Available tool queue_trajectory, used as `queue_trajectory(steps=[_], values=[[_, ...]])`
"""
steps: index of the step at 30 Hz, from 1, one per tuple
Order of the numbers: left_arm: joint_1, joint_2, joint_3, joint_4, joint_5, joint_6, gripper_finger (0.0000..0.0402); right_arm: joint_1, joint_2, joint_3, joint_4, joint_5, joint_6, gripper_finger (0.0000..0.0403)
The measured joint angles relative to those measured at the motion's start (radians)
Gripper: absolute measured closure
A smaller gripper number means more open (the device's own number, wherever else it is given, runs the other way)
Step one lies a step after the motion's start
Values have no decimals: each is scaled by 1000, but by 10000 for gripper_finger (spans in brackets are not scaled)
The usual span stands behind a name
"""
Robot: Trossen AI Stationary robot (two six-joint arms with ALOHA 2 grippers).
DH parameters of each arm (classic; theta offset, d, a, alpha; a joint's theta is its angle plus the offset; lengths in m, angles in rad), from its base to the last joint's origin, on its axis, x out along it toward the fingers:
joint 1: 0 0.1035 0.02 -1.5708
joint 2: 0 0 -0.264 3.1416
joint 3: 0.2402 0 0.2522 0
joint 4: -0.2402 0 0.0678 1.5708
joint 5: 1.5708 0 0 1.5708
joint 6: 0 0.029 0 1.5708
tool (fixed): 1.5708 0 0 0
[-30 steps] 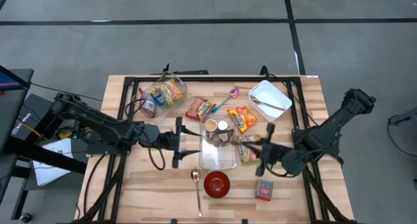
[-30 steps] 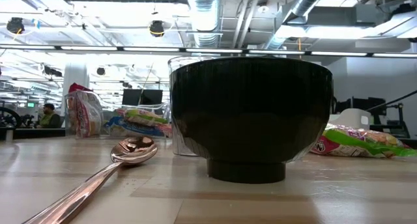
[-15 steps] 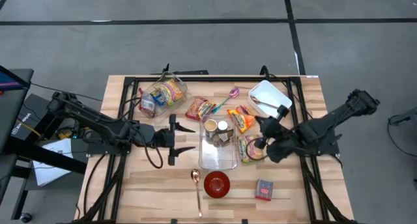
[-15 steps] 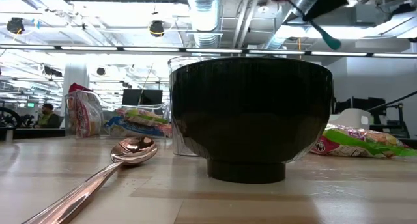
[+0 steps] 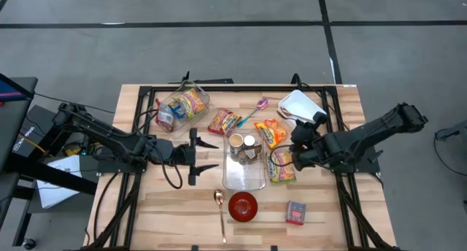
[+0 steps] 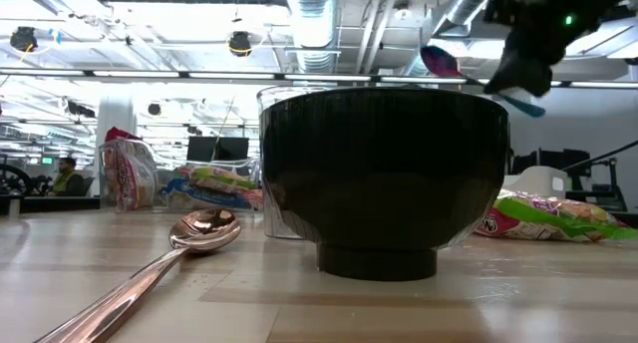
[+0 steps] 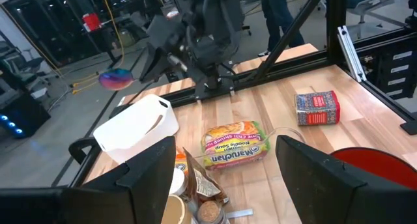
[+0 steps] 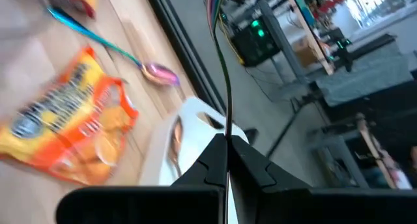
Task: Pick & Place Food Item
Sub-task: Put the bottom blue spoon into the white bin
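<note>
Wood plank tabletop (image 5: 168, 207) with black frame rails, grey floor all round; low view looks into a lit hall with ceiling ducts and a person far off at the left edge (image 6: 66, 173). Clear tray (image 5: 244, 171) mid-tabletop with small jars at its far end, red bowl (image 5: 243, 206) just in front of it, copper spoon (image 5: 220, 207) beside the bowl. Green ramen pack (image 5: 280, 165) lies flat just right of the tray, orange snack pack (image 5: 271, 133) behind it, red pack (image 5: 223, 122) left of that, clear bag of snacks (image 5: 182, 105) at back left, small red box (image 5: 295, 212) front right. White bin (image 5: 301, 106) back right, partly under the right arm. Purple-teal spoon (image 5: 257, 108) lies near the red pack.

Left hand (image 5: 195, 157) high over the tabletop left of the tray, fingers spread wide, holding nothing. Right arm stretches in from the right, right hand (image 5: 298, 144) over the gap between white bin and ramen pack, above the pack's far end; its fingers are closed
</note>
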Motion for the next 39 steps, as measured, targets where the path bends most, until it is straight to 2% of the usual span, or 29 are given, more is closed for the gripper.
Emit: queue_trajectory(steps=[9,22,28,36,39], values=[[0,0,0,0,0,-3,144,-88,-3,-48,-7,1,-16,403],[0,0,-1,-38,1,-111,144,-204,-3,-52,25,-13,-142,403],[0,0,-1,-54,1,-150,144,-260,-3,-52,28,-17,-150,403],[-19,0,-1,-56,1,-157,144,-336,-3,-99,187,-116,-352,403],[-24,0,-1,-56,1,-157,144,-365,-9,-130,253,-120,-424,403]])
